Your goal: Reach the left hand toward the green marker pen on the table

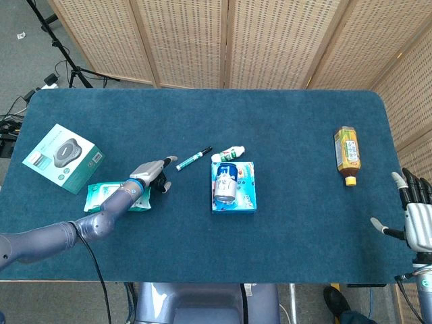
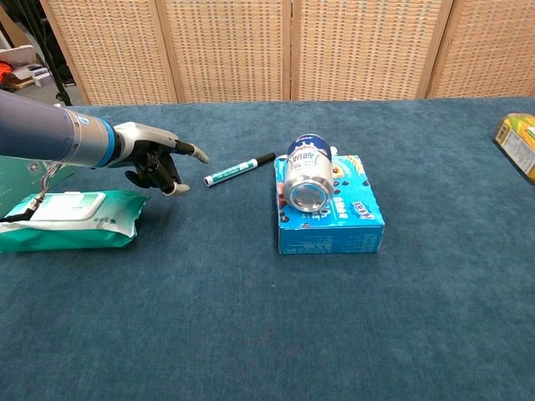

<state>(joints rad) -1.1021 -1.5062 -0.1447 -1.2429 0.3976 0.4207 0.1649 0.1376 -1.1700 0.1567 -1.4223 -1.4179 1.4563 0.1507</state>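
Chest view shows the left hand [image 2: 155,160] low over the worktop [image 2: 251,334], one finger stretched out toward the green marker pen [image 2: 238,170] and the rest of the fingers [image 2: 167,177] curled loosely under the palm, holding nothing. The pen lies flat just ahead of that outstretched fingertip, near but not touching, its black cap end pointing away toward the blue box [image 2: 330,213] and the can [image 2: 306,177] lying on top of it. Behind the fingers, beside the wrist, sits the wet wipes pack [image 2: 71,219].

From the head view the right hand [image 1: 413,216] hangs off the right edge of the worktop, fingers spread and empty, well apart from everything.

My worry is the approach angle. The pen is thin and round, so if the leading fingertip arrives along the worktop it would likely nudge the pen and roll it toward the box instead of settling over it. The curled fingers also look too tucked to close round the barrel without opening first.
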